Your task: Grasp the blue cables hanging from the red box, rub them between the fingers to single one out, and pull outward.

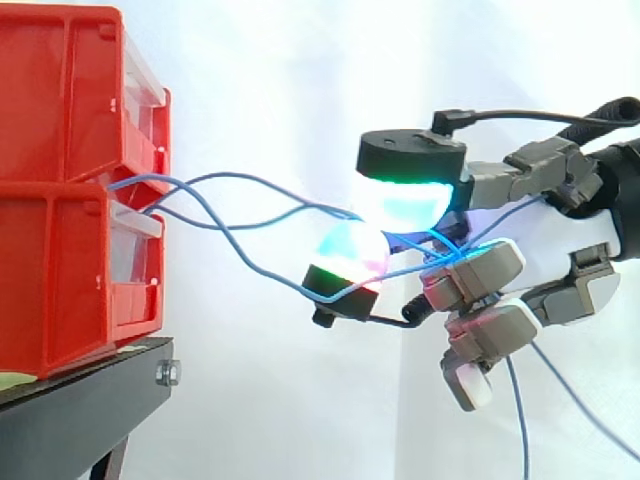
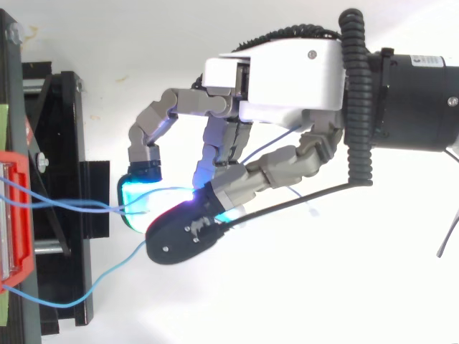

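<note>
bins (image 1: pixel 60 110) stacked on stand (image 1: pixel 80 400), cables (image 2: pixel 72 203) in robot hand (image 2: pixel 287 79)

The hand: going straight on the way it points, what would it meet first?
Likely the front of the red bins, where the blue cables pinched by the hand come out; the gap between looks free.

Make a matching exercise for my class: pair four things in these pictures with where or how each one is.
Things:
1. thin blue cables
2. red plastic bins
3. black metal stand
4. robot hand

States:
A. beneath the bins
B. stacked one on another
C. pinching with glowing pads
D. strung from the bins to the pads

Pairs: 1-D, 2-B, 3-A, 4-C
</note>
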You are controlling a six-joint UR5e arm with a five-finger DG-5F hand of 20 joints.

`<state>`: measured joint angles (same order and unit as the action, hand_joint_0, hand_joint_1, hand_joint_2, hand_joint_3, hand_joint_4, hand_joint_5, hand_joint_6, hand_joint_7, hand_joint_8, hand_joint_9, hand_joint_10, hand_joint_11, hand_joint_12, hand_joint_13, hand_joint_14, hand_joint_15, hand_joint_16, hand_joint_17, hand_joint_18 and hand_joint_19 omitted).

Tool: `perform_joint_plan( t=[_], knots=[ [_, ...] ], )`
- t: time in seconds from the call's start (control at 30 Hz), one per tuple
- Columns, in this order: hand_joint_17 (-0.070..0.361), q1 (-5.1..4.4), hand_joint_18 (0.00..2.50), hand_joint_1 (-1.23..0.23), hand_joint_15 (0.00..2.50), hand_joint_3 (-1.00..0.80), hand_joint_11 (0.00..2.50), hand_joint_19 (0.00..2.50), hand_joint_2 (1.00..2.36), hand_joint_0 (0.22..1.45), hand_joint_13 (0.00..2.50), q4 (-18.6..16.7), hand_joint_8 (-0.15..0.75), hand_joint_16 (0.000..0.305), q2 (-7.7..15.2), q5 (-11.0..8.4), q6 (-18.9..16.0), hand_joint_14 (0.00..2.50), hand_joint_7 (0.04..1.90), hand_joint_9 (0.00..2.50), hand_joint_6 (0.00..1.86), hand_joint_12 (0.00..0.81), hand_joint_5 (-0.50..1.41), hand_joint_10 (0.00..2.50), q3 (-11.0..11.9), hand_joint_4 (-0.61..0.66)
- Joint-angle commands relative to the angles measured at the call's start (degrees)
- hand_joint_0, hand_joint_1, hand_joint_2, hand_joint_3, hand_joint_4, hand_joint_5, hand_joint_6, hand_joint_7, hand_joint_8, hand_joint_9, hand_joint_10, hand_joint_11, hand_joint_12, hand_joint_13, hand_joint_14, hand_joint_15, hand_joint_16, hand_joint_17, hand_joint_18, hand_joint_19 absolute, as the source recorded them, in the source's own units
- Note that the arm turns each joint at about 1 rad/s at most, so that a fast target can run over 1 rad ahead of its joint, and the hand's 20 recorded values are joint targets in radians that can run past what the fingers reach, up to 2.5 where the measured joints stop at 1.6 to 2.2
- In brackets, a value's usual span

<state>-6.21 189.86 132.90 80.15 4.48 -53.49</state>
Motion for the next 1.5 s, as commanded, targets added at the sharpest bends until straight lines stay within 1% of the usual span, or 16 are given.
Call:
perform_joint_plan(
  t=[0.0,0.07,0.13,0.3,0.37,0.43,0.47,0.63,0.77,0.83,0.9,0.97,1.07,1.2,1.27,1.47],
  knots=[
    [0.117,-0.03,0.90,-0.86,0.99,-0.41,1.42,0.68,1.01,0.70,1.26,-0.01,0.220,0.052,-0.01,0.00,0.00,0.03,0.87,1.31,0.89,0.332,-0.17,0.02,0.05,0.01],
    [0.116,0.06,0.90,-0.89,0.97,-0.50,1.40,0.65,1.00,0.74,1.25,0.08,0.221,0.052,-0.01,0.00,0.00,0.03,0.85,1.31,0.89,0.332,-0.17,0.02,0.23,-0.02],
    [0.115,0.06,0.90,-0.90,0.96,-0.50,1.40,0.64,1.00,0.74,1.25,0.43,0.225,0.051,-0.01,0.00,0.00,0.03,0.84,1.30,0.89,0.333,-0.17,0.02,0.23,0.00],
    [0.114,0.06,0.90,-0.85,0.98,-0.50,1.41,0.67,1.00,0.61,1.26,1.48,0.232,0.051,-0.01,0.00,0.00,0.03,0.87,1.33,0.89,0.337,-0.16,0.01,0.49,0.04],
    [0.122,0.15,0.91,-0.78,0.97,-0.50,1.41,0.68,1.00,0.54,1.27,1.92,0.246,0.054,-0.01,0.00,0.00,0.03,0.87,1.34,0.89,0.355,-0.16,0.01,0.76,0.05],
    [0.124,0.15,0.91,-0.75,0.98,-0.50,1.40,0.68,1.00,0.52,1.28,2.36,0.257,0.055,-0.01,0.00,0.00,0.03,0.86,1.35,0.89,0.355,-0.16,0.01,0.93,0.05],
    [0.125,0.15,0.92,-0.71,0.98,-0.50,1.40,0.68,1.00,0.52,1.28,2.45,0.262,0.055,0.08,0.00,0.09,0.03,0.86,1.36,0.88,0.360,-0.16,0.01,0.93,0.05],
    [0.126,0.24,0.91,-0.63,0.98,-0.50,1.40,0.69,1.00,0.52,1.29,3.33,0.254,0.056,-0.01,0.00,0.09,0.03,0.87,1.36,0.88,0.358,-0.16,0.01,1.46,0.05],
    [0.122,0.15,0.90,-0.57,0.99,-0.50,1.41,0.71,1.00,0.56,1.28,3.42,0.233,0.054,-0.01,0.00,0.26,0.03,0.88,1.36,0.87,0.348,-0.16,0.01,1.63,0.04],
    [0.119,0.24,0.89,-0.54,0.99,-0.49,1.41,0.72,1.00,0.60,1.27,3.42,0.225,0.053,-0.01,0.00,0.35,0.03,0.89,1.36,0.87,0.335,-0.16,0.02,1.72,0.03],
    [0.118,0.24,0.89,-0.55,1.00,-0.41,1.41,0.72,1.01,0.61,1.28,3.42,0.226,0.052,-0.01,0.00,0.44,0.03,0.89,1.36,0.88,0.333,-0.16,0.02,1.72,0.01],
    [0.119,0.32,0.89,-0.62,1.01,-0.32,1.42,0.71,1.01,0.61,1.28,3.50,0.229,0.053,-0.01,0.00,0.44,0.03,0.90,1.35,0.88,0.334,-0.16,0.02,1.81,0.01],
    [0.119,0.32,0.90,-0.68,0.98,-0.27,1.41,0.71,1.02,0.61,1.27,3.68,0.240,0.053,-0.01,0.09,0.44,0.03,0.89,1.35,0.89,0.341,-0.16,0.01,1.81,0.01],
    [0.118,0.32,0.90,-0.78,0.99,-0.23,1.42,0.69,1.02,0.63,1.27,3.77,0.239,0.052,-0.01,0.00,0.44,0.03,0.90,1.34,0.89,0.341,-0.16,0.02,1.90,0.02],
    [0.118,0.41,0.91,-0.84,0.99,-0.24,1.42,0.68,1.02,0.66,1.26,3.77,0.234,0.052,-0.01,0.09,0.44,0.03,0.91,1.33,0.90,0.337,-0.16,0.02,1.90,-0.01],
    [0.114,0.41,0.91,-0.90,0.98,-0.32,1.42,0.66,1.02,0.73,1.26,3.77,0.229,0.051,-0.01,0.09,0.44,0.03,0.99,1.32,0.91,0.331,-0.17,0.01,1.90,-0.10]
  ],
)
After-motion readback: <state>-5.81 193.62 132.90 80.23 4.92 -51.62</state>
